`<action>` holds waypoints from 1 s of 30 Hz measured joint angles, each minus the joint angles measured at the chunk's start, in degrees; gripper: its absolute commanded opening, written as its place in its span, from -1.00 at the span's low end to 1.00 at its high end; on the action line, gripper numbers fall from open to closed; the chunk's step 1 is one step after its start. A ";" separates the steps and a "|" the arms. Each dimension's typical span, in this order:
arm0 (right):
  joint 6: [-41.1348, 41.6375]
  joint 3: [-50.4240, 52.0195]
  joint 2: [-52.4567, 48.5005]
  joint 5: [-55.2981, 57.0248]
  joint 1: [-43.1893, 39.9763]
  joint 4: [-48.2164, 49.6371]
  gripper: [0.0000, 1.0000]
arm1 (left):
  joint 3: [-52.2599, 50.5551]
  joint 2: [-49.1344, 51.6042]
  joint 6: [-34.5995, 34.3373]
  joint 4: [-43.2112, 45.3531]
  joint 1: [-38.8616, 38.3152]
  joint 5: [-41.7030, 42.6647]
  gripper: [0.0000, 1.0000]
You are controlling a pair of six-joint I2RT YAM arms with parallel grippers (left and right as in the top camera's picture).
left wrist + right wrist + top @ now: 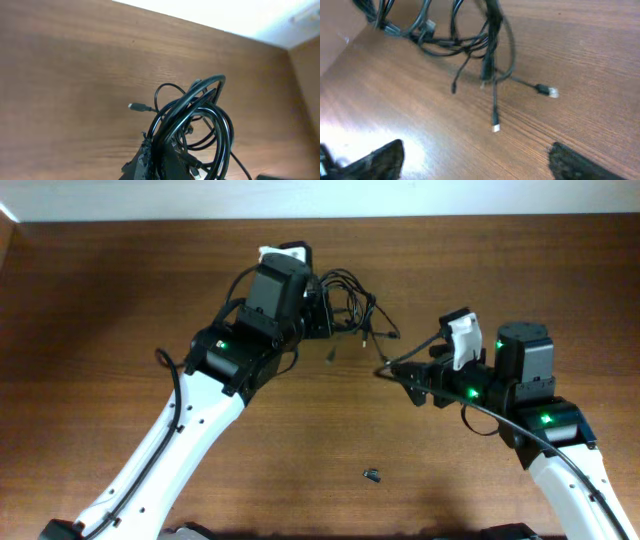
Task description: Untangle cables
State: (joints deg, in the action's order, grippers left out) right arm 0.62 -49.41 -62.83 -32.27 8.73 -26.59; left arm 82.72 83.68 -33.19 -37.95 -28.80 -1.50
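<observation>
The cables are a black tangle of loops held above the wooden table in my left gripper. In the left wrist view that gripper is shut on the bundle of cables, whose loops rise up from the jaws. One metal-tipped plug sticks out to the left. My right gripper sits just right of and below the tangle, open. In the right wrist view its fingers stand wide apart with bare table between them. The cables lie ahead, with loose plugs trailing toward the gripper.
A tiny dark stubby piece lies alone on the table toward the front. Thick black arm cables run along both arms. A white wall edge borders the table's far side.
</observation>
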 measured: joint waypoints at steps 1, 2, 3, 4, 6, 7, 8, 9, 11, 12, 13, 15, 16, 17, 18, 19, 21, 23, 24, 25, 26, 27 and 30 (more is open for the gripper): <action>-1.75 0.00 0.00 -0.81 0.00 -0.46 0.74 | 0.00 -0.02 -3.50 -0.22 0.00 0.04 -1.00; -2.51 0.00 0.00 -0.94 0.00 -0.48 0.74 | 0.00 0.00 -5.40 -0.59 0.00 0.46 -1.00; -3.28 0.00 0.00 -1.11 0.00 -0.48 0.74 | 0.00 0.00 -6.80 -1.25 0.00 0.90 -1.00; -3.74 0.00 0.00 -1.09 0.00 -0.50 0.74 | 0.00 0.00 -7.37 -2.23 0.00 1.09 -1.00; -4.57 0.00 0.00 -1.29 0.00 -0.61 0.79 | 0.00 0.00 -8.37 -4.44 0.00 1.31 -1.00; -4.92 0.00 0.00 -1.31 0.00 -0.74 0.85 | 0.00 0.00 -7.98 -6.73 0.00 1.51 -1.00; -5.73 0.00 0.00 -1.51 0.00 -0.98 0.86 | 0.00 0.00 -6.32 -7.41 0.00 2.08 -1.00; -7.17 0.00 0.00 -2.12 0.00 -1.55 0.87 | 0.00 0.00 -4.66 -7.61 0.00 2.97 -1.00; -11.37 0.00 0.00 -4.13 0.00 -3.23 0.87 | 0.00 0.00 -1.73 -7.72 0.00 5.62 -1.00; -12.72 0.00 0.00 -4.92 0.00 -3.48 0.87 | 0.00 0.00 -0.59 -7.69 0.00 7.37 -1.00; -13.46 0.00 0.00 -5.29 0.00 -3.48 0.87 | 0.00 0.00 0.09 -7.69 0.00 9.25 -1.00; -14.40 0.00 0.00 -5.53 0.00 -3.48 0.84 | 0.00 0.00 0.74 -7.69 0.00 13.07 -1.00; -14.62 0.00 0.00 -5.60 0.00 -3.48 0.76 | 0.00 0.00 0.87 -7.69 0.00 14.47 -1.00; -14.73 0.00 0.00 -5.68 0.00 -3.45 0.52 | 0.00 0.00 0.90 -7.69 0.00 16.11 -1.00; -14.95 0.00 0.00 -5.81 0.00 -3.41 0.23 | 0.00 0.00 0.90 -7.72 0.00 18.25 -1.00; -15.15 0.00 0.00 -5.86 0.00 -3.34 -0.25 | 0.00 0.00 0.90 -7.72 0.00 19.37 -1.00; -15.61 0.00 0.00 -5.77 0.00 -3.23 -0.92 | 0.00 0.00 0.92 -7.74 0.00 21.22 -1.00; -15.43 0.00 0.00 -5.81 0.00 -3.21 -0.92 | 0.00 0.00 0.92 -7.74 0.00 21.97 -1.00; -15.58 0.00 0.00 -5.79 0.00 -3.21 -0.92 | 0.00 0.00 0.92 -7.74 0.00 21.99 -1.00; -15.61 0.00 0.00 -5.77 0.00 -3.21 -0.92 | 0.00 0.00 0.92 -7.76 -0.02 21.09 -1.00; -15.50 0.00 0.00 -5.70 0.00 -3.08 -0.92 | 0.00 0.00 0.92 -7.78 0.00 19.21 -1.00; -15.32 0.00 0.00 -5.33 0.00 -2.91 -0.92 | 0.00 0.00 0.94 -8.26 0.00 15.93 -1.00; -8.44 0.02 0.00 1.73 0.00 -1.92 -0.92 | 0.00 0.00 1.11 -12.44 -0.04 0.68 -1.00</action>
State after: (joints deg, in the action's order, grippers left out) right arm -7.81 -49.39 -62.83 -30.55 8.73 -28.51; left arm 82.72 83.68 -32.08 -50.39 -28.84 -0.82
